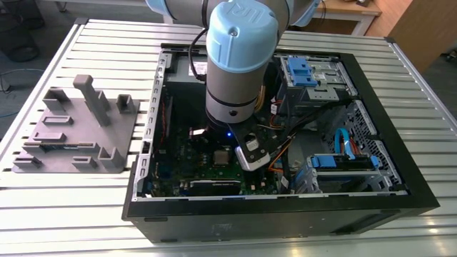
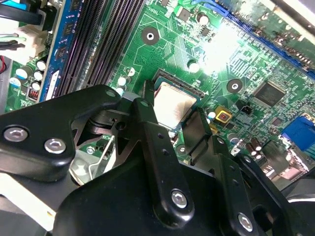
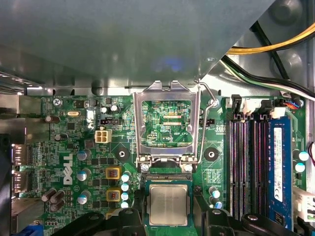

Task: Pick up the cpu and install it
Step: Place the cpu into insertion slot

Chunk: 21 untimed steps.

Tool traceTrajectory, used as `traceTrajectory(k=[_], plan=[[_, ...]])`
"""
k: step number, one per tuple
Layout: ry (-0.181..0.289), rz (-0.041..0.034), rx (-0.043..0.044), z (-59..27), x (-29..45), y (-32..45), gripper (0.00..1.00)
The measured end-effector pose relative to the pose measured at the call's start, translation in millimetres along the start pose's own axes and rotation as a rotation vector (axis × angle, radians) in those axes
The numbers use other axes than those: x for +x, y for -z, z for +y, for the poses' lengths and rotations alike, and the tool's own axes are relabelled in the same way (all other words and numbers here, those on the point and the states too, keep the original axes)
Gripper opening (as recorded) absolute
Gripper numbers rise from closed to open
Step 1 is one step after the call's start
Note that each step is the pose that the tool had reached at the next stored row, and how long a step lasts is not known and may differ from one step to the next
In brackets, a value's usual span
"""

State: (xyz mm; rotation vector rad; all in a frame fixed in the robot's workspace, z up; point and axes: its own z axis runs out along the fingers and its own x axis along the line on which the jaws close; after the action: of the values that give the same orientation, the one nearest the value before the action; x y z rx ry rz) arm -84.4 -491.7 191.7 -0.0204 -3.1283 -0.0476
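Observation:
The cpu (image 1: 221, 157) is a small silver square with a pale rim, held just above the dark socket on the green motherboard (image 1: 187, 170) inside the open computer case. In both wrist views my gripper (image 2: 172, 114) (image 3: 168, 212) straddles the cpu (image 2: 172, 104) (image 3: 168, 204), one black finger (image 2: 147, 105) against each of two opposite sides. The fingers appear shut on the cpu. The socket's metal load frame (image 3: 165, 120) stands flipped open beside it, with its wire lever (image 3: 210, 105) raised.
Memory slots (image 3: 246, 162) run along one side of the socket, and capacitors (image 3: 124, 184) crowd the other. Orange and yellow cables (image 1: 280, 152) and blue drive bays (image 1: 303, 72) fill the case at the exterior view's right. A grey fixture block (image 1: 78, 128) stands on the slatted table at its left.

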Motion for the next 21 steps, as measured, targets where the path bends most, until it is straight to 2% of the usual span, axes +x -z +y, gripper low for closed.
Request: traceTrajectory(k=[17, 20, 21], plan=[[0.0, 0.0, 0.0, -0.1, 0.0, -3.1, 0.47], [0.0, -0.0002, -0.0004, 0.0, -0.1, -3.3, 0.48], [0.0, -0.0002, -0.0004, 0.0, -0.1, -3.4, 0.54]])
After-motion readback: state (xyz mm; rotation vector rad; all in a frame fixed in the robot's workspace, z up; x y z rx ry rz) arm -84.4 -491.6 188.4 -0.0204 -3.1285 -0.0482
